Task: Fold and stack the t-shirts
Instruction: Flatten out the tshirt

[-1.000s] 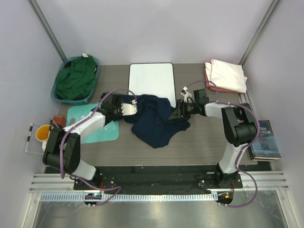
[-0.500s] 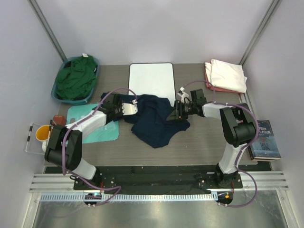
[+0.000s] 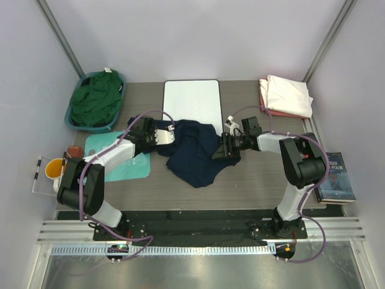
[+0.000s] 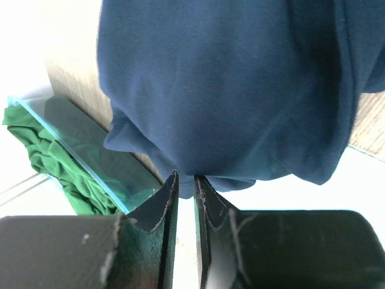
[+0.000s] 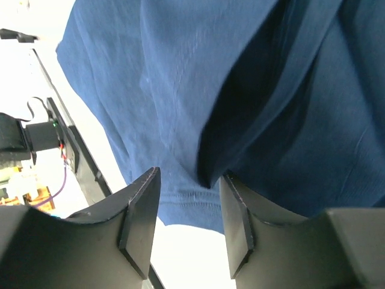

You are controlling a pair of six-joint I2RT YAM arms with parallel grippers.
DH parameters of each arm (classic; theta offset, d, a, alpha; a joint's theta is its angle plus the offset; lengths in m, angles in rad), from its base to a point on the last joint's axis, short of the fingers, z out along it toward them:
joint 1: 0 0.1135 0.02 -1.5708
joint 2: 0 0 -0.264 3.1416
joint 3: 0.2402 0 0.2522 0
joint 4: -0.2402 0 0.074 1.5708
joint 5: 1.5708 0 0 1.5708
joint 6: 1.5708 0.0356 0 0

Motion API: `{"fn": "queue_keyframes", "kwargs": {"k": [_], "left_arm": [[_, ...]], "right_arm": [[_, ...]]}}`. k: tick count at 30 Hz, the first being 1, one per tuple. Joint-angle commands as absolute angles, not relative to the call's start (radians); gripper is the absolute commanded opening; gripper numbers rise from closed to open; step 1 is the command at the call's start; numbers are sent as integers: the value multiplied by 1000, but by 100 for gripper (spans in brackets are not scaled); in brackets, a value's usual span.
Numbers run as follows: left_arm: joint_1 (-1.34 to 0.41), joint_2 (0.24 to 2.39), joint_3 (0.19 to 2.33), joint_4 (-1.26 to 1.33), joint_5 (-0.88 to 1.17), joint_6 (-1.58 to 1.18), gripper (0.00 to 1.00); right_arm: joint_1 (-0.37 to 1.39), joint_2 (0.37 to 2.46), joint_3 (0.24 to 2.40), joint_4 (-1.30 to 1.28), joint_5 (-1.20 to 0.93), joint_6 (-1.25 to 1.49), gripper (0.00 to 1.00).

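A dark navy t-shirt [image 3: 195, 153] lies crumpled at the table's middle. My left gripper [image 3: 171, 132] is at its left edge, and in the left wrist view the jaws [image 4: 185, 176] stand almost together with the navy hem [image 4: 228, 84] pinched at their tips. My right gripper [image 3: 222, 147] is at the shirt's right edge. In the right wrist view its jaws [image 5: 189, 180] stand apart around the stitched hem [image 5: 180, 78], a fold touching one finger. The dark green t-shirt [image 3: 96, 99] fills a basket. The cream-white t-shirt [image 3: 289, 95] lies on the salmon-pink one [image 3: 263, 96], back right.
A white board [image 3: 192, 102] lies behind the navy shirt. A teal mat [image 3: 120, 159] is under my left arm. The teal basket [image 3: 120, 78] stands back left, a yellow cup [image 3: 54, 168] at the left edge and a book [image 3: 337, 177] at the right edge.
My right gripper has slid a little toward the front at the navy shirt's right edge, and its jaws have narrowed slightly. The left arm has stayed put.
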State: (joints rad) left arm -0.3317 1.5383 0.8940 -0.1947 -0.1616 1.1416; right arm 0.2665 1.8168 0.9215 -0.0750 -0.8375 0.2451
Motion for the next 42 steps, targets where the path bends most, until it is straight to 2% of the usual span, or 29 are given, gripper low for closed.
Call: {"fn": "queue_keyframes", "kwargs": {"k": [1,10,20,23,24,25,26,32,35,36,37,39,40,42], "left_arm": [[-328,1545,937,-160,-160,1154,16],[-330,1543,942,-161,-152,1143,17],[-330,1540,939,-167,-155,1140,17],[-330,1543,939,-167,-155,1138,17],[-330,1543,939,-167,-155,1137,17],[-331,1543,939,-166,-155,1137,17],[-330,1543,939,-167,-156,1135,17],[-327,1537,925,-179,-160,1143,17],[-313,1528,894,-215,-137,1164,18],[-310,1520,881,-224,-130,1169,19],[-308,1513,865,-224,-123,1178,23],[-311,1482,832,-238,-83,1181,43],[-311,1470,824,-244,-69,1164,60],[-322,1453,815,-270,-45,1149,71]], "right_arm": [[268,1758,904,-94,-844,204,47],[265,1776,940,-83,-808,181,48],[264,1813,1002,-78,-805,181,43],[265,1818,1005,-75,-811,181,33],[265,1816,1003,-77,-811,181,16],[265,1813,1005,-78,-808,181,6],[265,1812,1003,-81,-807,176,1],[265,1784,1058,-234,-744,68,1],[265,1767,1178,-418,-630,-144,1],[265,1766,1254,-464,-597,-290,1],[267,1763,1293,-497,-548,-345,1],[265,1753,1392,-540,-402,-455,1],[264,1755,1422,-541,-367,-547,1],[258,1764,1498,-543,-302,-609,1]]}}
